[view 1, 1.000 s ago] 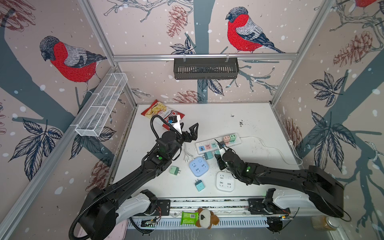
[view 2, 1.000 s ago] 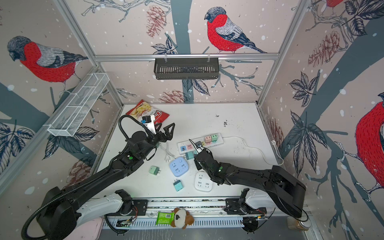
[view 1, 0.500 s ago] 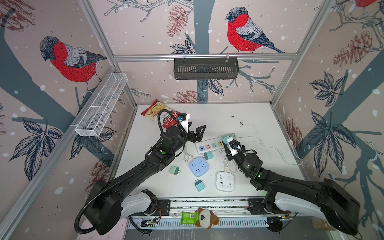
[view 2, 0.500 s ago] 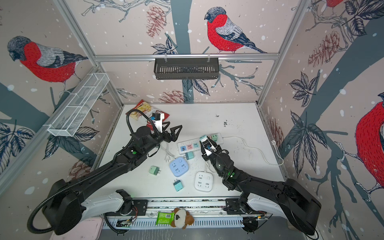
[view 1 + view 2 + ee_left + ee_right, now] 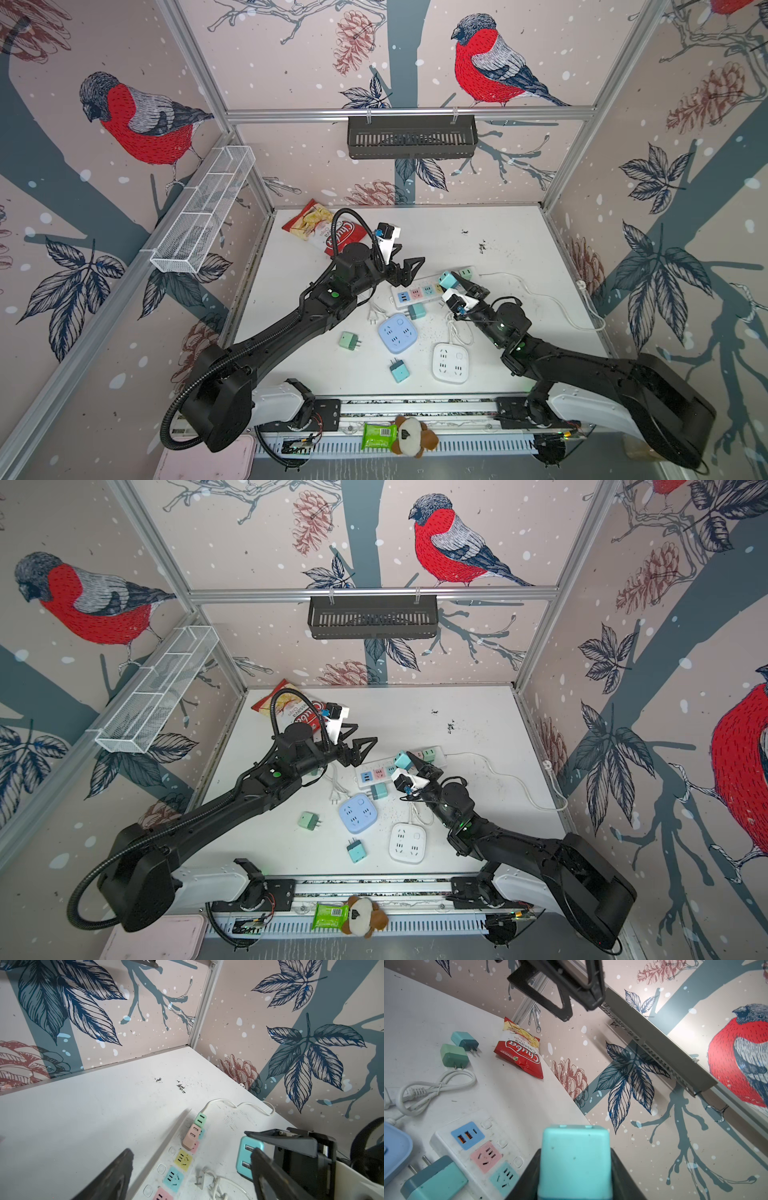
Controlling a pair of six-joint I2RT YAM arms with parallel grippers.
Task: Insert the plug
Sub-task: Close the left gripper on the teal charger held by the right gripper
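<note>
Now my right end effector (image 5: 457,286) clamps the plug (image 5: 575,1163) above the strip (image 5: 419,293); my left end effector (image 5: 409,266) hangs apart, empty, near it. A misaligned push could jam the plug or shove the unheld strip across the counter (image 5: 498,232).

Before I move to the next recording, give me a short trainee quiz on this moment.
1. True or false: the left gripper holds a plug.
2. The plug in the right gripper is: A teal, B pink, C white.
3. In the left wrist view, how many plugs are seated in the strip?
Key: 1. False: it is open and empty. 2. A. 3. Two: the green plug and the pink plug.
</note>
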